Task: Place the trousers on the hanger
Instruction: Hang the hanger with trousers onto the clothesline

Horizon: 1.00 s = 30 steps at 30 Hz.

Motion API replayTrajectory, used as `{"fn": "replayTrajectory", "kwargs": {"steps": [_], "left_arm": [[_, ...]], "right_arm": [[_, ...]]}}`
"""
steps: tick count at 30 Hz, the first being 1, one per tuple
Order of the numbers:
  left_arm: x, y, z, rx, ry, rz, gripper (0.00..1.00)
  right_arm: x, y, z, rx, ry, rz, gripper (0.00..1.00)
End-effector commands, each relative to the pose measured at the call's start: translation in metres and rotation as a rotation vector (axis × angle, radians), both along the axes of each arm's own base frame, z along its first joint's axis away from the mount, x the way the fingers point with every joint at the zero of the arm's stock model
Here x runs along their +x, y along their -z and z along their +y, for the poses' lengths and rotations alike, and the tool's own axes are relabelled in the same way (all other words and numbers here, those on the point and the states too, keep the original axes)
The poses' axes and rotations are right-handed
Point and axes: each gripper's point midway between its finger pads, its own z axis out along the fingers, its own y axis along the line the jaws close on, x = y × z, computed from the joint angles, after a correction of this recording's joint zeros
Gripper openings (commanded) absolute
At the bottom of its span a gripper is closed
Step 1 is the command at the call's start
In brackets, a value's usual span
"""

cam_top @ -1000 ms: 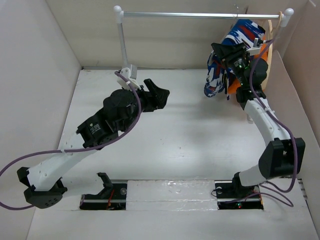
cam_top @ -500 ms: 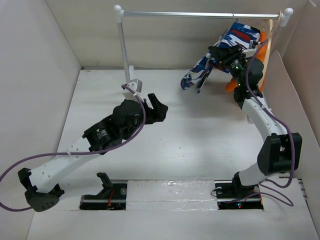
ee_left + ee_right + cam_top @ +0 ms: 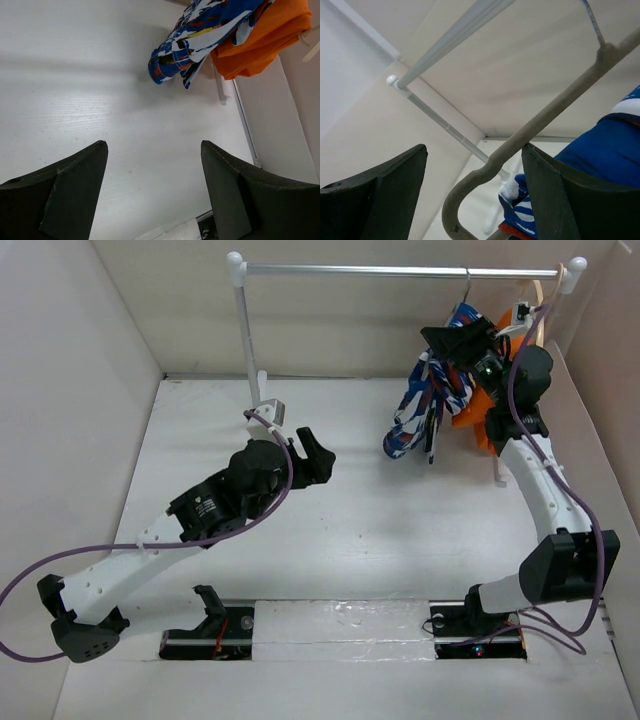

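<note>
Right gripper (image 3: 474, 150) has its jaws spread and holds nothing, just beside the trousers (image 3: 412, 420), which drape over the hanger (image 3: 466, 282) hooked on the rail (image 3: 380, 270) above it, probably hung already; left gripper (image 3: 154, 145) gapes empty, well away.

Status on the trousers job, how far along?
Looks done: the trousers hang draped over the hanger, which seems hooked on the rail. In hand: nothing. The right pincer is open beside the hanger and grips no cloth; the left pincer is open above the table. Left: probably just pulling the right arm clear and checking the cloth sits evenly.
</note>
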Motion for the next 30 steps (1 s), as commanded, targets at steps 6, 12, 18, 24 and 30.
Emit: {"fn": "replayTrajectory", "kwargs": {"steps": [6, 12, 18, 24, 30], "left_arm": [[0.005, -0.033, 0.007, -0.031, -0.044, -0.048, 0.75], [0.015, -0.019, -0.009, 0.032, -0.042, -0.009, 0.82], [0.032, 0.022, -0.027, 0.031, 0.033, 0.114, 0.84], [0.038, 0.053, -0.009, -0.023, 0.039, 0.153, 0.85], [0.01, 0.107, 0.005, 0.024, 0.078, 0.253, 0.86]], "right_arm": [[-0.046, -0.021, -0.023, -0.276, 0.151, -0.054, 0.91], [-0.082, -0.03, -0.054, -0.437, 0.267, -0.061, 1.0], [-0.118, -0.015, -0.057, -0.638, 0.244, -0.084, 1.0], [-0.179, 0.046, -0.028, -0.812, 0.083, -0.139, 1.0], [-0.237, 0.158, -0.043, -0.962, 0.012, 0.023, 1.0]]}}
